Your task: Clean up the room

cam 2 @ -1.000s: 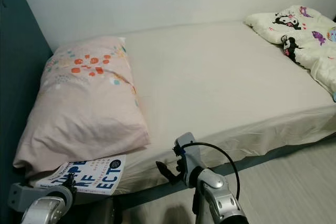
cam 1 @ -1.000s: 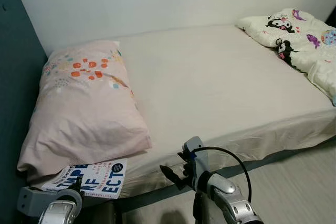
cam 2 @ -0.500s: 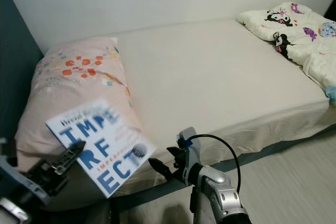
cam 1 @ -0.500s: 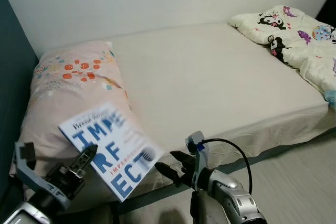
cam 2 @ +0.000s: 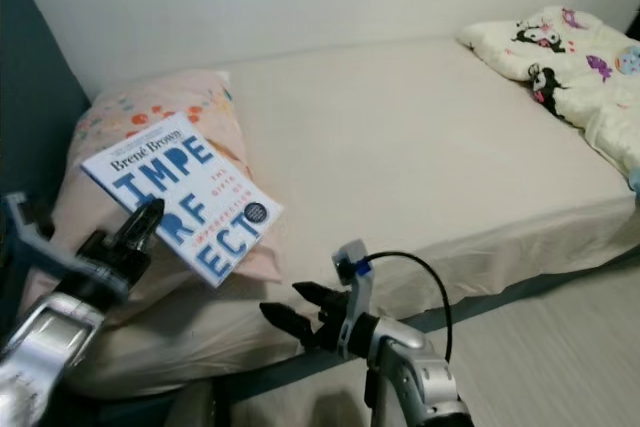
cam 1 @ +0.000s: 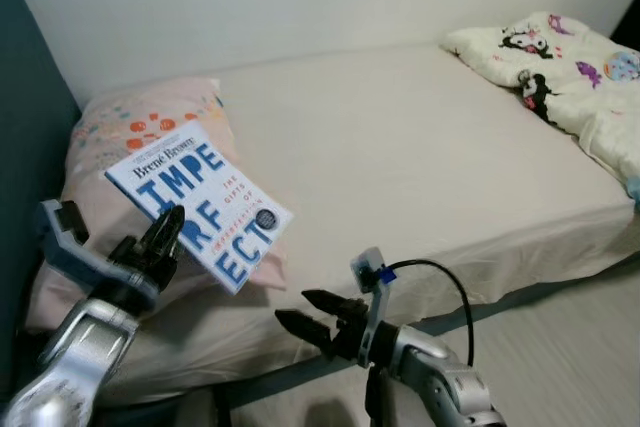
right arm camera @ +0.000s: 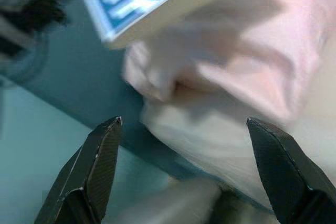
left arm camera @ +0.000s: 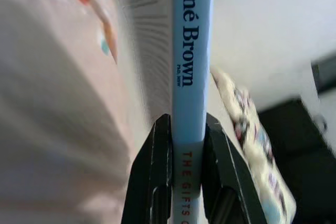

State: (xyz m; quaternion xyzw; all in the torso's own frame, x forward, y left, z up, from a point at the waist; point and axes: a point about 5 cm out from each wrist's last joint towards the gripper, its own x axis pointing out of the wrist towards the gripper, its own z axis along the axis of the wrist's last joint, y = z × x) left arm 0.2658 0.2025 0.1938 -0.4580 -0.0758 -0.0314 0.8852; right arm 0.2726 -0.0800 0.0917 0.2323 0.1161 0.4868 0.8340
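My left gripper is shut on a white and blue paperback book, holding it in the air above the pink pillow at the head of the bed. In the left wrist view the book's light blue spine is pinched between the two black fingers. My right gripper is open, low in front of the mattress edge, pointing left toward the pillow. In the right wrist view its fingers stand wide apart, with the book's corner and the pillow ahead.
The bed with a beige sheet spreads across the view. A crumpled cartoon-print quilt lies at its far right. A dark teal wall borders the left side. Light floor runs along the bed's front.
My left gripper has lifted the book from the mattress edge below the pillow up over the pillow. My right gripper has moved higher and reached left, and its fingers now show spread.
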